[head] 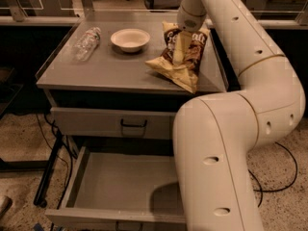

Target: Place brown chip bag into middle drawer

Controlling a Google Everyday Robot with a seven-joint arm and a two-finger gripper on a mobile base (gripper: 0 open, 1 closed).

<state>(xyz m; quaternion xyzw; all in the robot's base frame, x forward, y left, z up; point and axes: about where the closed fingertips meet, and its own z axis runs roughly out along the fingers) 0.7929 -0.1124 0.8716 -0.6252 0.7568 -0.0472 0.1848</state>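
Note:
The brown chip bag (185, 64) sits at the right of the grey cabinet top (110, 69); its upper end and its lower corner rest on the surface. My gripper (179, 52) comes down from above onto the middle of the bag and is open. The middle drawer (120, 189) is pulled open low in the view, with a bare grey floor. My arm's large elbow covers the drawer's right part.
A white bowl (130, 38) and a clear plastic bottle (86, 42) lie on the cabinet top, left of the bag. A closed drawer front with a black loop handle (133, 124) is above the open drawer. Cables run on the floor at both sides.

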